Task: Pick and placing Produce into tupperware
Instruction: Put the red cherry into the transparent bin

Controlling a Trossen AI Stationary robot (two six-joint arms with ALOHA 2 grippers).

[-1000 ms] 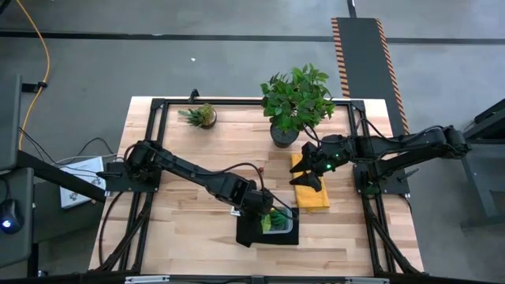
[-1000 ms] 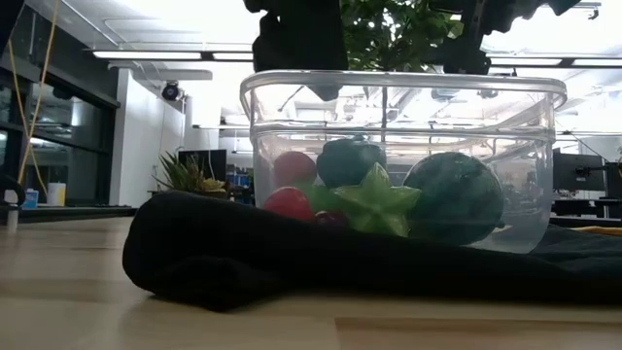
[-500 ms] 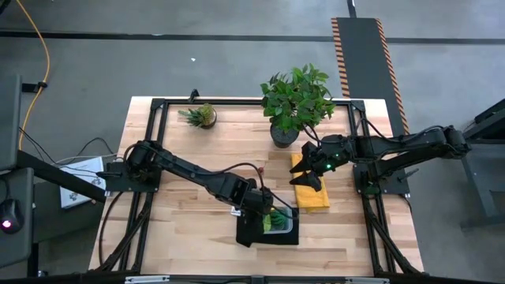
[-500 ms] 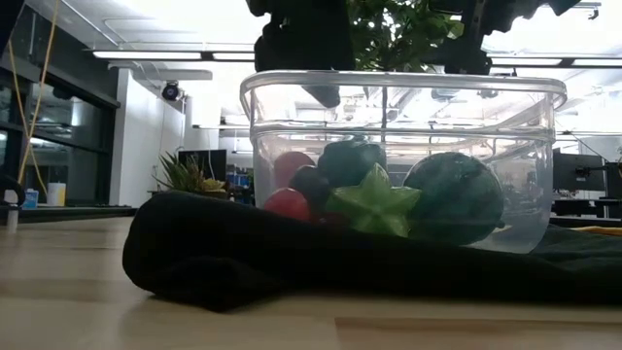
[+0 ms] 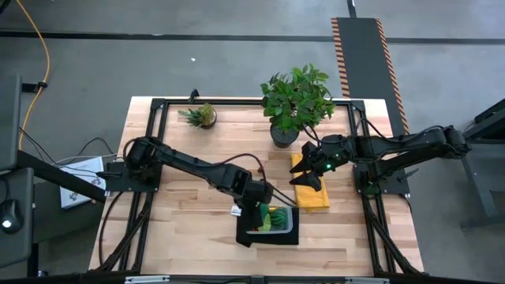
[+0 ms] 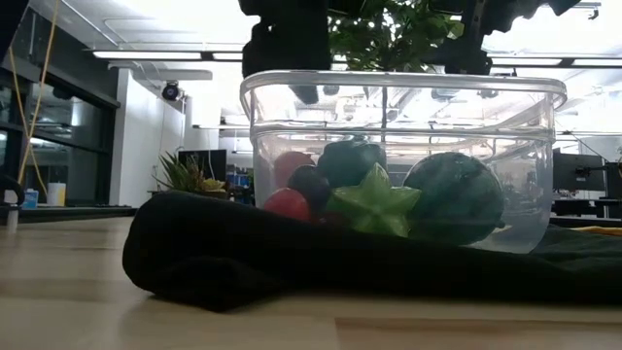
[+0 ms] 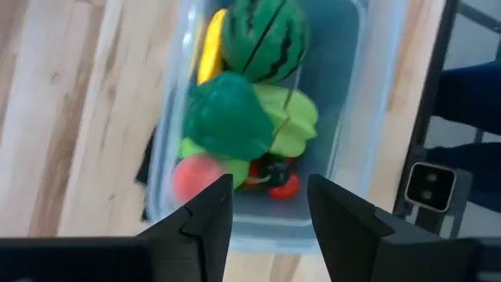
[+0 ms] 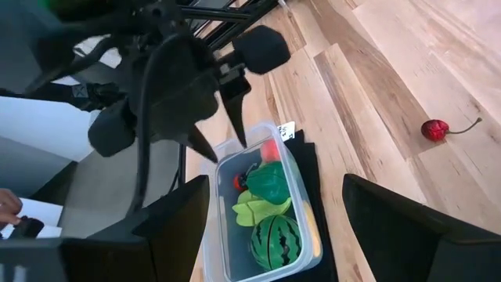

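Seen from above, a wooden table (image 5: 189, 158) carries two dark arms. The left gripper (image 5: 261, 207) hangs over the tub (image 5: 276, 222), a clear plastic box near the front edge, resting on a black mat (image 5: 251, 234). Green and yellow produce (image 5: 278, 217) shows inside the tub. The right gripper (image 5: 316, 167) sits above a yellow cloth (image 5: 312, 195), to the right of the tub, close to a leafy plant (image 5: 297, 96). A smaller plant (image 5: 201, 116) stands at the back left.

From table height, the tub (image 6: 403, 102) stands on the folded mat (image 6: 224, 253). Inside lie a green star fruit (image 6: 374, 206), a striped melon (image 6: 455, 197), a dark green piece (image 6: 350, 160), a dark berry (image 6: 311, 182) and red pieces (image 6: 289, 204). Dark gripper parts hang above the rim.

From the left wrist, the two fingers (image 7: 211, 215) stand apart with nothing between them, directly above the tub (image 7: 344, 102). Below them are the melon (image 7: 264, 41), a yellow piece (image 7: 209, 55), the dark green piece (image 7: 228, 121), the star fruit (image 7: 293, 125), a pink-red piece (image 7: 196, 176) and small dark and red pieces (image 7: 274, 176).

From the right wrist, its own fingers (image 8: 184, 227) stand wide apart and empty. Beyond them the left gripper (image 8: 215, 129) points down at the tub (image 8: 215, 235). A red cherry (image 8: 435, 129) with a stem lies alone on the bare wood, well apart from the tub.
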